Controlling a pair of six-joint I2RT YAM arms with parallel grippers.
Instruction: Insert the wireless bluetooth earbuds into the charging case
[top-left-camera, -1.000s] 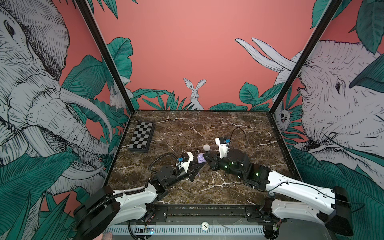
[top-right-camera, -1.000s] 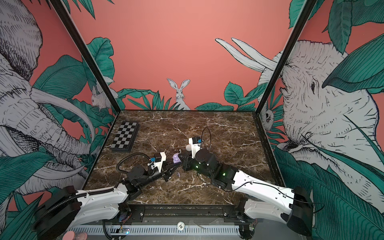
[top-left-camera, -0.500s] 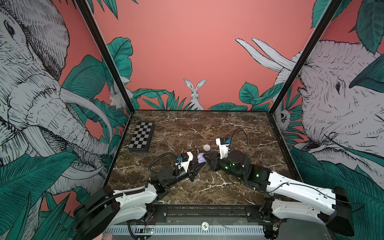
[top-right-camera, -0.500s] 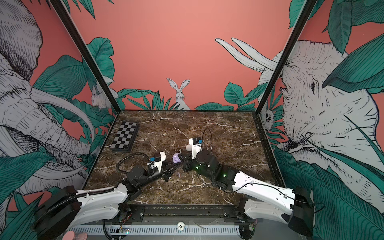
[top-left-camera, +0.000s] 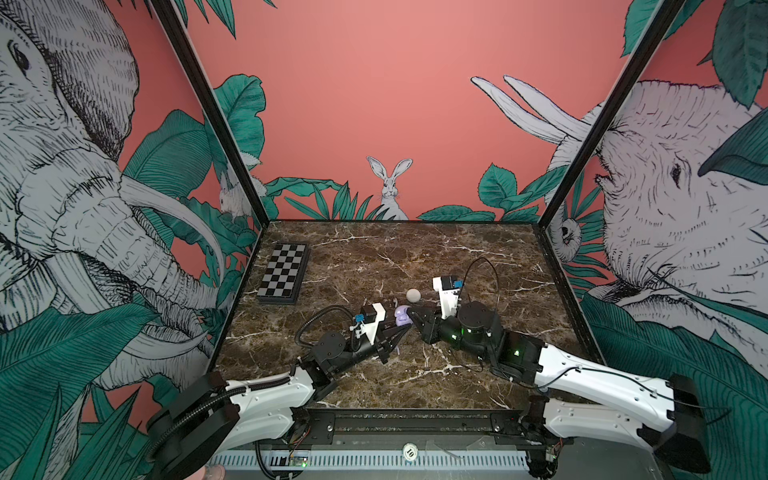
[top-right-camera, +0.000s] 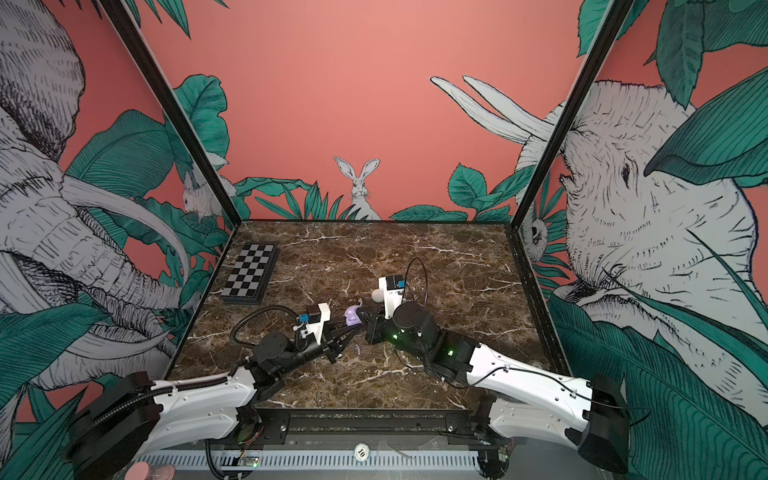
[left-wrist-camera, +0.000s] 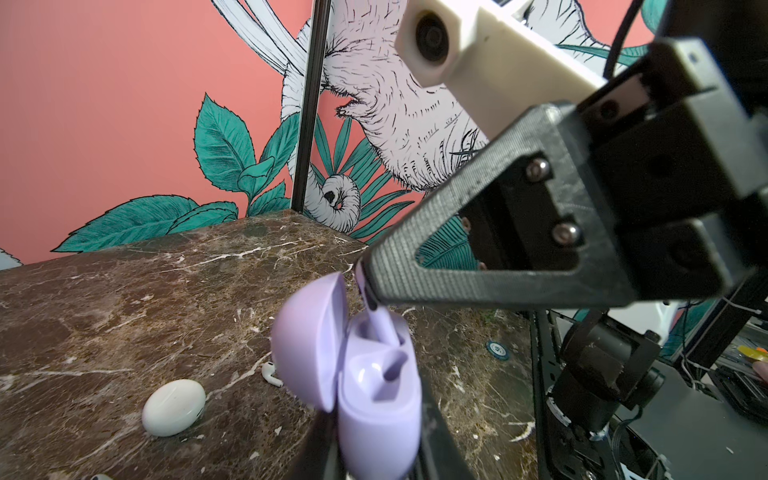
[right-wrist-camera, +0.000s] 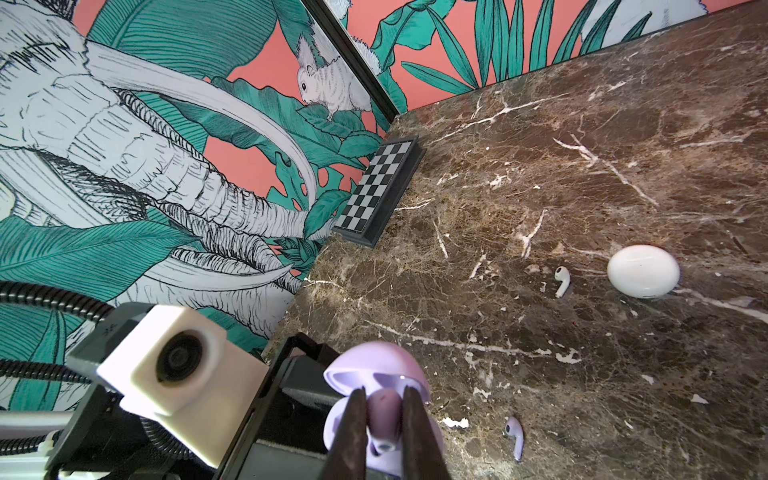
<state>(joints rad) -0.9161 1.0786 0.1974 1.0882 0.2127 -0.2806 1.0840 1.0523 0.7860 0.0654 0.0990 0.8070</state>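
- Spreading under painted jungle walls (top-left-camera: 374, 104) in both top views, the brown marble table (top-left-camera: 374, 257) carries a chessboard (top-left-camera: 284, 274) at its far left.
- Left wrist view: left gripper (left-wrist-camera: 376, 457) clamps the open lilac case (left-wrist-camera: 374, 399); white case (left-wrist-camera: 173, 407) and white earbud (left-wrist-camera: 270, 374) lie beyond.
- Right wrist view: right gripper (right-wrist-camera: 384, 424) pinches a lilac earbud (right-wrist-camera: 384, 417), stem entering the case; another lilac earbud (right-wrist-camera: 514, 436) lies loose nearby.

High frontal stereo pair, close wrist views

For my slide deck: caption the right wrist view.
Right gripper pinches a lilac earbud at the open lilac case; a second lilac earbud lies on the marble.
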